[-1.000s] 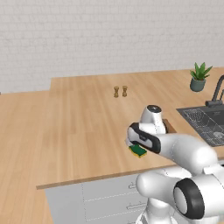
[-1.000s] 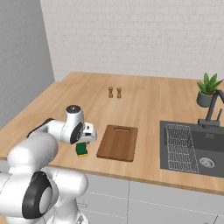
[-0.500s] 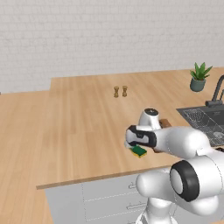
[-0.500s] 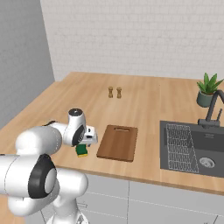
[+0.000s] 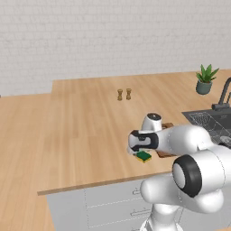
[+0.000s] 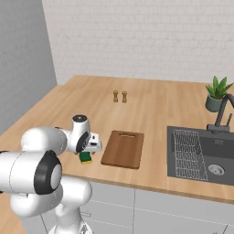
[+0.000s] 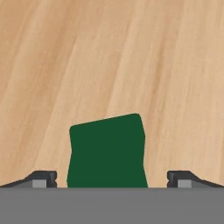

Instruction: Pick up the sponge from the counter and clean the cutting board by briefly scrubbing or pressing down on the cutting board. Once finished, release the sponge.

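Observation:
The sponge [image 7: 106,153] lies flat on the counter [image 7: 109,57], its dark green top facing the hand camera; its yellow body shows in the base views [image 5: 144,157] [image 6: 85,158]. My gripper [image 7: 111,179] hovers right above it, open, one dark fingertip [image 7: 43,178] on each side and apart from the sponge. The hand [image 5: 140,142] [image 6: 91,142] points down over the sponge near the counter's front edge. The cutting board [image 6: 123,149], dark reddish-brown, lies just right of the sponge; my arm hides most of the cutting board [image 5: 167,127] in the left base view.
Two small shakers [image 6: 119,96] stand further back on the counter. A dark sink [image 6: 201,155] with a faucet [image 6: 222,114] and a potted plant [image 6: 216,93] are to the right. Grey drawer fronts [image 5: 108,205] sit below the counter's edge.
The hand has shifted slightly and settled lower over the sponge, while the arm's elbow moved up in the base views. The sponge and cutting board stay put.

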